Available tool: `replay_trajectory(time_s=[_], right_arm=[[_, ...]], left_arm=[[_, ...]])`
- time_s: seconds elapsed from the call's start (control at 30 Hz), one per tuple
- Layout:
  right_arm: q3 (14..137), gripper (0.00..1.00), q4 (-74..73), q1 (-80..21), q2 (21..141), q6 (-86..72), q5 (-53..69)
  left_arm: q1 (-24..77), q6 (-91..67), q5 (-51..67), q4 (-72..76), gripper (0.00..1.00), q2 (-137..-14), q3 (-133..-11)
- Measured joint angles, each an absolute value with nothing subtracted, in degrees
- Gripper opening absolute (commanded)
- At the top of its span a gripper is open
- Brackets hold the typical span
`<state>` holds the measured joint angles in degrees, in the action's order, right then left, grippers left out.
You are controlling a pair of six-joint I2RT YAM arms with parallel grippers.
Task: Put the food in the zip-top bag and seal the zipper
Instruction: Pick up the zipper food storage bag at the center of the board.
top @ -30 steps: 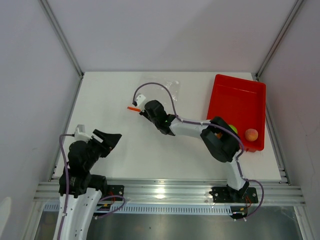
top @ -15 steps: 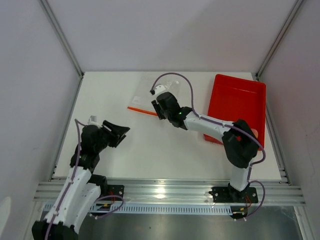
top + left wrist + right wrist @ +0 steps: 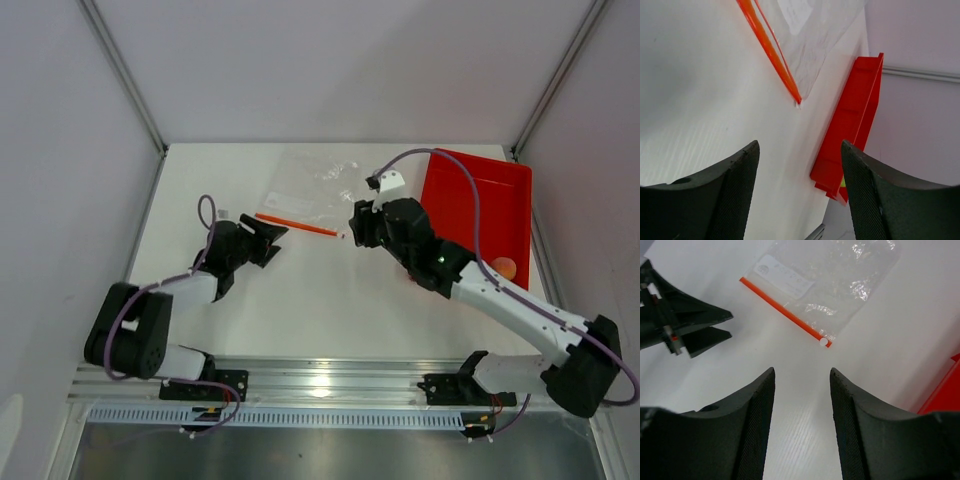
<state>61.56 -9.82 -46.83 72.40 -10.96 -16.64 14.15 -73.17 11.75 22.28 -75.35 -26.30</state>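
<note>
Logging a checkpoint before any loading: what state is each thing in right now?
zip-top bag: lying flat on the table, no food inside
zipper: cannot tell whether it is sealed
peach-like fruit: in the red tray, not bagged
left tool: open, holding nothing
right tool: open, holding nothing

Zip-top bag (image 3: pixel 315 185) near red tray (image 3: pixel 480 200)
</note>
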Motion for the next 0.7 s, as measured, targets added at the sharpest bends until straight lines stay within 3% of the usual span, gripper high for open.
replay_trajectory(time_s=[0.3,0.7], right_arm=[[53.2,0.51,-10.2,-43.5,58.5,-10.8,-16.7],[49.5,0.5,-10.2,-41.6,54.2,-10.2,-16.5]], left_arm=[[15.1,-77.6,12.1,38.9,0.56,-95.6,-33.7],[15.5,-79.5,11.8,39.8,0.47,-102.3,-40.1]])
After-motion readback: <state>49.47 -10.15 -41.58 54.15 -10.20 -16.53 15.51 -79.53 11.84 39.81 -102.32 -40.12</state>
